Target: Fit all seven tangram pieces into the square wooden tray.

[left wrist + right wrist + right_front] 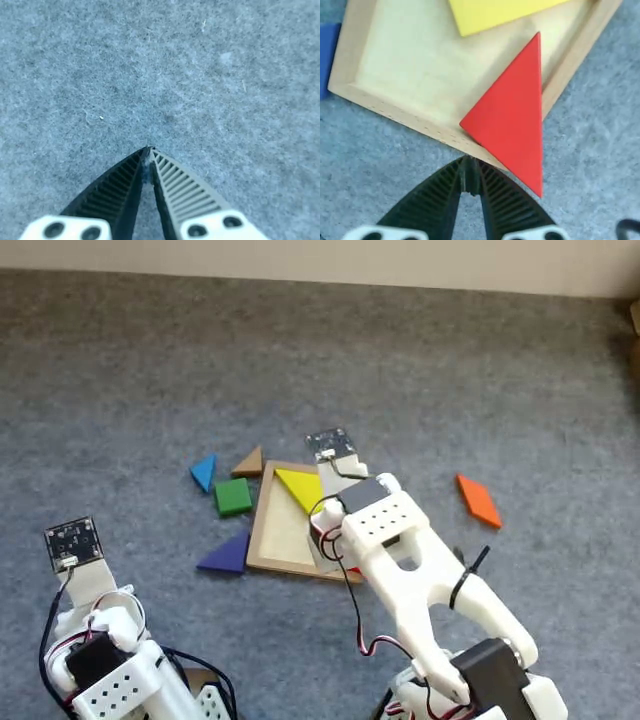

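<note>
Across the near rim of the wooden tray (395, 119) lies the red triangle (512, 120), part of it over the tray floor and the rest out over the grey tabletop (120, 390). Further in, the yellow triangle (500, 12) sits flat against a corner. Beside the tray on one side are the small blue triangle (204, 472), the brown triangle (248, 463), the green square (233, 497) and the dark blue triangle (228, 553). The orange parallelogram (478, 500) lies well apart on the other side.

The right arm (400, 560) hangs over the tray. Its jaws are closed on nothing, tips together, just beside the rim and the red triangle's edge. The left arm (110, 660) is off near the tabletop's edge, jaws closed and empty above bare cloth.

The red triangle looks thin, stiff and light, with smooth painted faces. It would likely slide easily on the wood and drag more on the cloth. Lying flat, it offers little to pinch. The part that overhangs the rim seems the best place to take hold, with the jaws across its thickness. A push on its long edge with closed jaws might also do, though it could tip the piece.
</note>
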Tool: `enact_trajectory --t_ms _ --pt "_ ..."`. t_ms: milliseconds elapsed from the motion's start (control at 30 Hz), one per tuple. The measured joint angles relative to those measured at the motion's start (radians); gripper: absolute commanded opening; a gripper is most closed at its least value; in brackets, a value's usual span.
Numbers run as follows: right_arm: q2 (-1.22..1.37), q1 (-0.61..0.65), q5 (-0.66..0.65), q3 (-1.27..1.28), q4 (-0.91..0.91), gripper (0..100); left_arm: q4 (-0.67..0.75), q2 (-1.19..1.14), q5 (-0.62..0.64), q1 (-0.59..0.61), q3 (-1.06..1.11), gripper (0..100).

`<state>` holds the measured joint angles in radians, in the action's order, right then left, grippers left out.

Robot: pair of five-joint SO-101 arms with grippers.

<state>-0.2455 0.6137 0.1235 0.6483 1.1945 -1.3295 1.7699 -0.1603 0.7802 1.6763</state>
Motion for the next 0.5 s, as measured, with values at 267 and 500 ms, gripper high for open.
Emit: enact_trajectory --t_ms 267,500 --pt "0.0 0.025 0.014 0.0 -0.008 0.5 0.0 0.0 0.0 0.0 0.0 1" --pt "0.175 0.025 0.032 -0.008 -0.023 0.5 0.0 0.0 0.0 0.0 0.0 1"
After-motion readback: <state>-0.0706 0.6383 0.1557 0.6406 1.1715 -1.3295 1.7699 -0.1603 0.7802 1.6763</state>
